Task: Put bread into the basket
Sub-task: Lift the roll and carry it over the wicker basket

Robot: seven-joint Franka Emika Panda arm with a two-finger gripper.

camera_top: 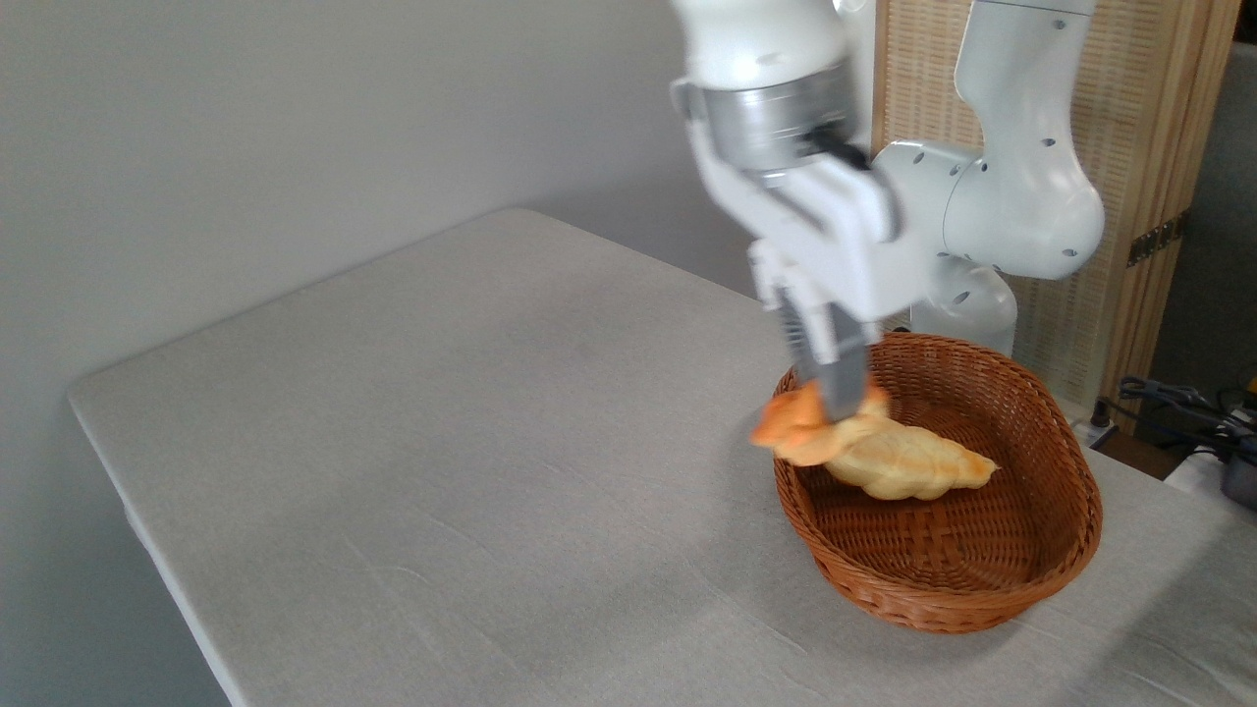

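Note:
The bread (797, 428), a small orange-golden knotted bun, hangs in the air at the left rim of the basket (1070, 530), blurred by motion. My gripper (833, 398) is shut on the bread, fingers pointing down from above. The basket is an oval reddish-brown wicker one standing on the right side of the table.
A long pale-yellow braided loaf (908, 462) lies inside the basket, just right of the held bun. The table (442, 471) is covered in light grey cloth. The arm's white base (992, 216) stands behind the basket, and cables (1188, 403) lie at the far right.

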